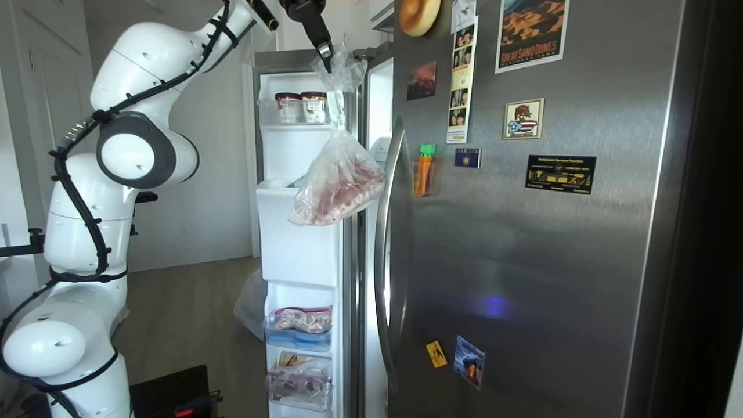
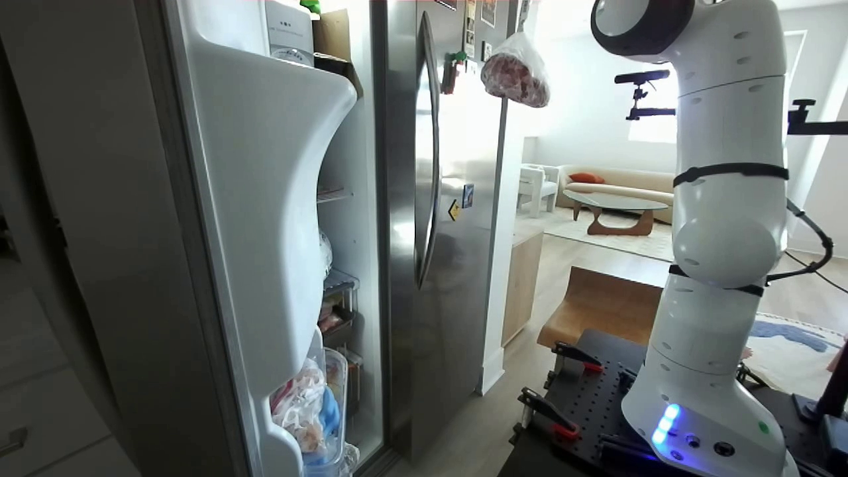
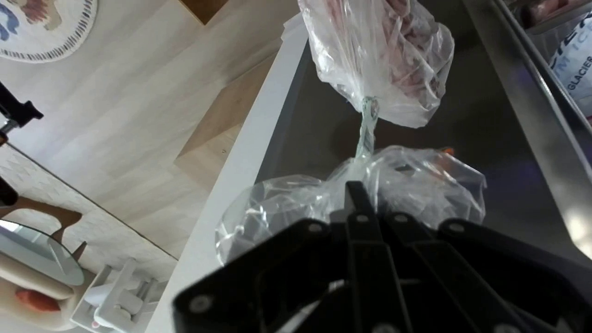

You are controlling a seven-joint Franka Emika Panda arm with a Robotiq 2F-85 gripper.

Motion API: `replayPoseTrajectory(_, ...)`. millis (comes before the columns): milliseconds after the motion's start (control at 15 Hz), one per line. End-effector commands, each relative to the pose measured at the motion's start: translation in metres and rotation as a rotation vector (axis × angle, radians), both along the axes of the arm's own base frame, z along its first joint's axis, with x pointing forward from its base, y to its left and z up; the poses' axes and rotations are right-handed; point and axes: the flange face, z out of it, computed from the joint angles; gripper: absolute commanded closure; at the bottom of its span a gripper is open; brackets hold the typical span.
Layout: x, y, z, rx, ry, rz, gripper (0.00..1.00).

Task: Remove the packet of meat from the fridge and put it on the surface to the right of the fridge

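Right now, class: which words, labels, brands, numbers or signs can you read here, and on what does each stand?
"GREAT SAND DUNES NATIONAL PARK": poster on the fridge.
"Handyman Service Provider": black card on the fridge; its smaller print is unreadable.
"GLACIER": white pack inside the fridge; other letters incomplete.
Too small or blurred: print on the photo strip, blue magnet, tubs and grey box.

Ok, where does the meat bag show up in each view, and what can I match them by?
In an exterior view: meat bag just left of centre, slightly above mid-height, hanging below the claw.
In an exterior view: meat bag near the top, right of centre.
In the wrist view: meat bag at the top edge, right of centre.
Shared landmark: the steel fridge door, in both exterior views and behind the bag in the wrist view.
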Motion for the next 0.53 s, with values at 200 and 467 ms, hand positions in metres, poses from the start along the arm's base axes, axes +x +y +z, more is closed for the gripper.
replayPoseTrajectory(200,0.011,-0.059,-0.027,0.055,0.048,-0.1,1.0)
replayPoseTrajectory(467,0.02,-0.09,-0.047,0.084,0.081,-0.16,1.0)
